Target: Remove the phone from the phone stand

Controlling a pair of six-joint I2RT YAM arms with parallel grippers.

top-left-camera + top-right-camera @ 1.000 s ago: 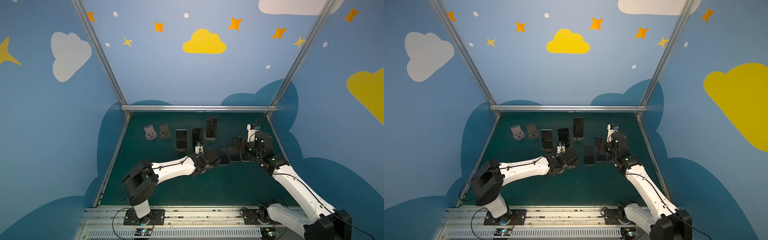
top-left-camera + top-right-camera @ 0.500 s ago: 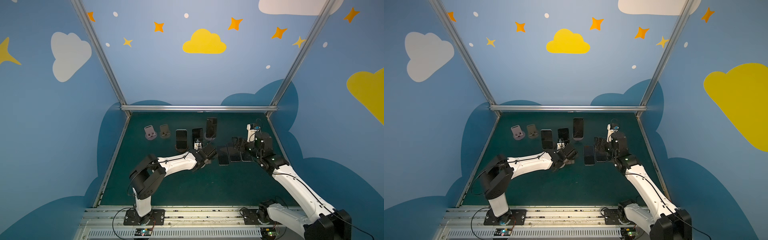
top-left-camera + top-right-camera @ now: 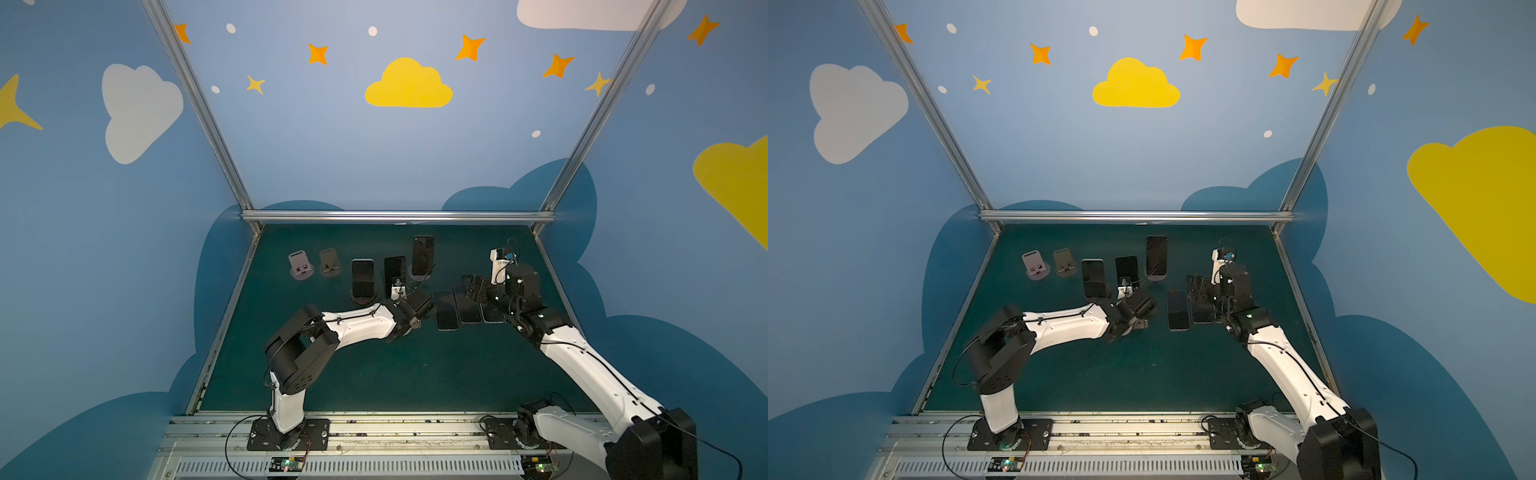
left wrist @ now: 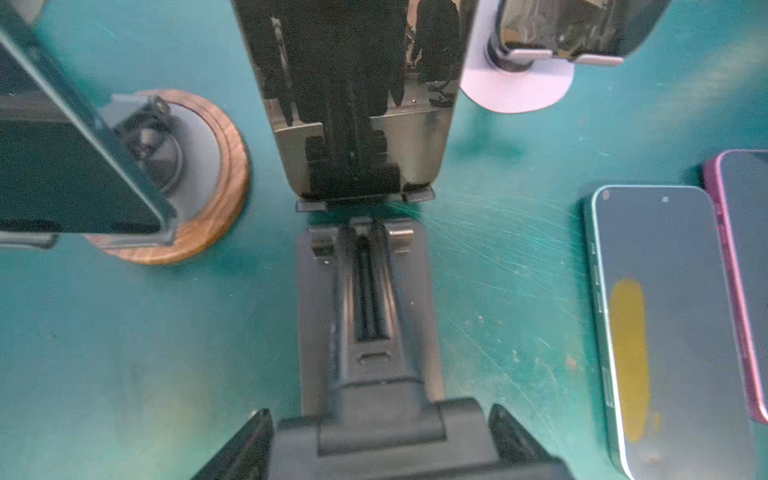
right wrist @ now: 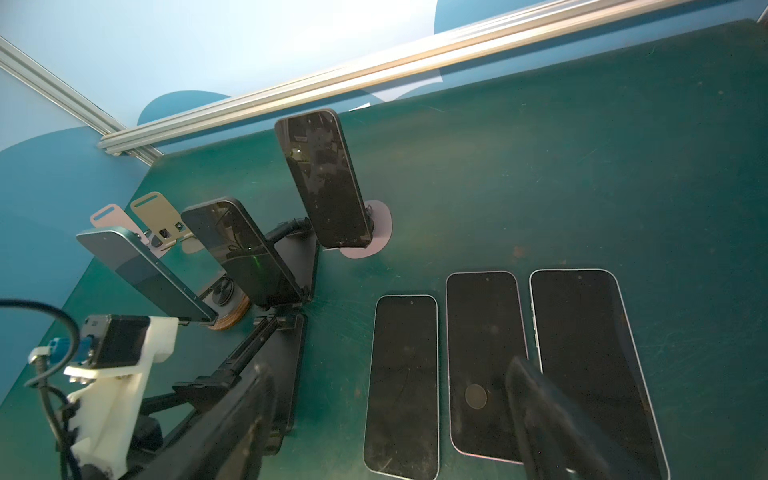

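Note:
A black phone leans upright on a dark folding phone stand in the middle of the row. My left gripper sits low at the near end of that stand's base. One of its fingers lies against each side of the base, shut on it. My right gripper hangs open to the right, above phones lying flat, with nothing between its fingers.
A teal phone stands on a round wooden stand, and another phone on a lilac round stand. Two empty stands are at the back left. Three phones lie flat on the right.
My left arm has drawn in, with its elbow raised, bringing the gripper to the stand's base. Its jaws have narrowed from wide open onto the base. The right arm has moved slightly to the left.

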